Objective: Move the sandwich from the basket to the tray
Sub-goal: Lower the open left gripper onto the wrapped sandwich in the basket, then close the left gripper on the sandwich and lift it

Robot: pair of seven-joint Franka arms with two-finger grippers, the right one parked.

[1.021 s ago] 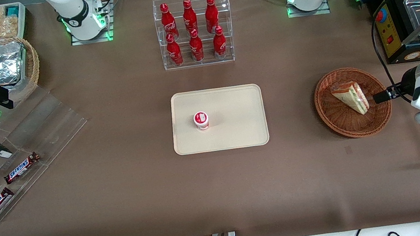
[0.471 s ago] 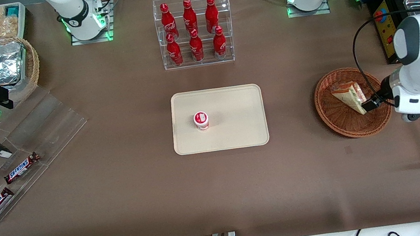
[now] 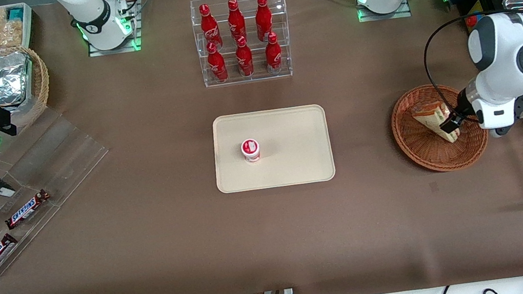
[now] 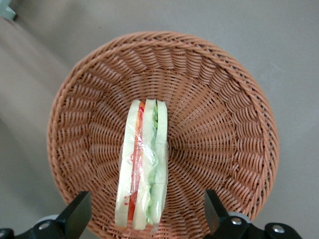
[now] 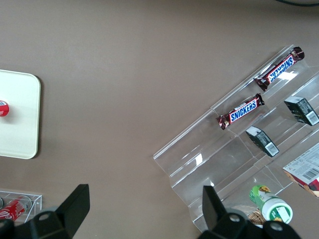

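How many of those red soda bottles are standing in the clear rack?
6, in the clear rack: three on the upper step and three on the lower step, nearer the camera. None looks hidden. The gripper is open over the sandwich.

The gripper (image 4: 142, 219) shows only 2 dark fingertips (image 4: 76, 215) — the rest is cut off. In the front view it covers part of the sandwich (image 3: 434, 118) and basket (image 3: 422, 149).
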